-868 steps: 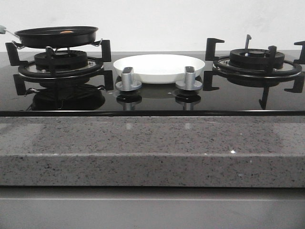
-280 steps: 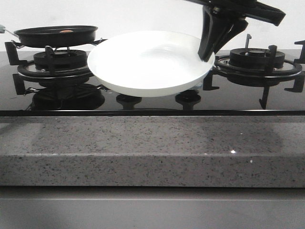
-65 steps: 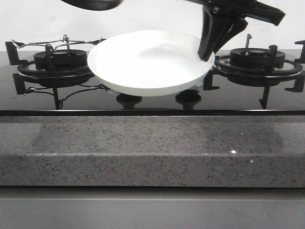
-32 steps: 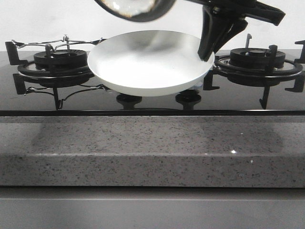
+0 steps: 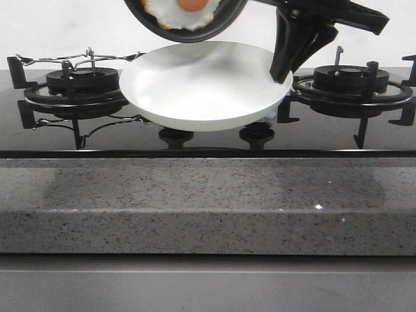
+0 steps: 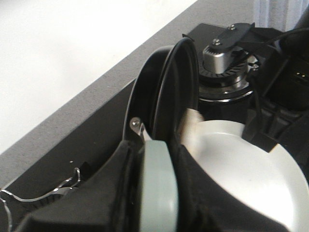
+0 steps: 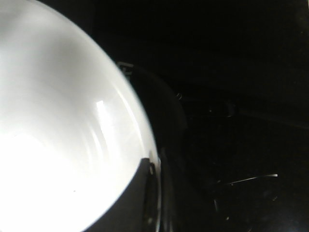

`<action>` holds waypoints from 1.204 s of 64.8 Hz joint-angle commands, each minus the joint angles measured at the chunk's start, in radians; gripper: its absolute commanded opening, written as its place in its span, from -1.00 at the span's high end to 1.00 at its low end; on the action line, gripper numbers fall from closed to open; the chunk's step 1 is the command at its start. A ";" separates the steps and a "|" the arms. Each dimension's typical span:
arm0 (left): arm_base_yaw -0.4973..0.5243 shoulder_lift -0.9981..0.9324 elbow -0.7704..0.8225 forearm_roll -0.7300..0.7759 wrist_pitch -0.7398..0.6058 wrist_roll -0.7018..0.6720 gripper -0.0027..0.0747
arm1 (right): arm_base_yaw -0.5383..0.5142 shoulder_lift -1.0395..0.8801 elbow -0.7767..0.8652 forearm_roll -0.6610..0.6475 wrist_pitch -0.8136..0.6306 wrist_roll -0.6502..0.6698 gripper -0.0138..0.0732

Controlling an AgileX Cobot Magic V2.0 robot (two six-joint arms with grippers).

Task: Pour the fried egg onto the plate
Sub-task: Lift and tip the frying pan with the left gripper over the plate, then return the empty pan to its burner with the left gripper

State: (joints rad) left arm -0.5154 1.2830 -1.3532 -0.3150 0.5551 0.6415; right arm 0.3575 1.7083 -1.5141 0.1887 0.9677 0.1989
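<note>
- The right gripper (image 5: 281, 75) comes down from above and is clamped on the far right rim of the plate (image 5: 201, 91), holding it tilted over the middle of the hob (image 5: 208, 140) so its hollow faces the front.
- The plate hangs clear of the glass, just left of that gripper; its lower edge sits above the two knobs (image 5: 177, 136).
- Just above the plate's upper rim, up and left of the right gripper, the frying pan (image 5: 185, 23) is tipped steeply, its inside turned toward the front.
- The fried egg (image 5: 182, 13) lies inside the tipped pan, white edge ragged and orange yolk cut off by the top of the front view; it has not reached the plate.
- In the left wrist view the left gripper (image 6: 157, 193) has its black fingers (image 6: 116, 179) closed on either side of the pan's pale green handle (image 6: 158, 183), gripping it; the pan (image 6: 166, 92) stands on edge just beyond it, and the plate (image 6: 241, 164) lies below and beside it.
- A pale blurred edge (image 6: 189, 126) shows at the pan's lip there; I cannot tell for certain that it is the egg.
- The left burner (image 5: 81, 81) stands bare, well left of the right gripper; the right burner (image 5: 351, 81) is just beside it.
</note>
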 commanded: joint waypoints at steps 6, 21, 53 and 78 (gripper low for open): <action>-0.009 -0.037 -0.033 -0.007 -0.115 0.000 0.98 | -0.002 -0.044 -0.025 -0.009 -0.038 -0.009 0.84; 0.064 -0.034 -0.033 -0.001 -0.111 -0.101 0.98 | -0.002 -0.044 -0.025 -0.009 -0.038 -0.009 0.84; 0.728 0.175 -0.033 -0.783 0.235 -0.182 0.98 | -0.002 -0.044 -0.025 -0.009 -0.038 -0.009 0.84; 0.881 0.441 -0.033 -1.169 0.491 -0.182 0.98 | -0.002 -0.044 -0.025 -0.009 -0.038 -0.009 0.84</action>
State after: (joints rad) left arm 0.3609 1.7364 -1.3532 -1.3566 0.9946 0.4677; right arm 0.3575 1.7083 -1.5124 0.1862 0.9729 0.1984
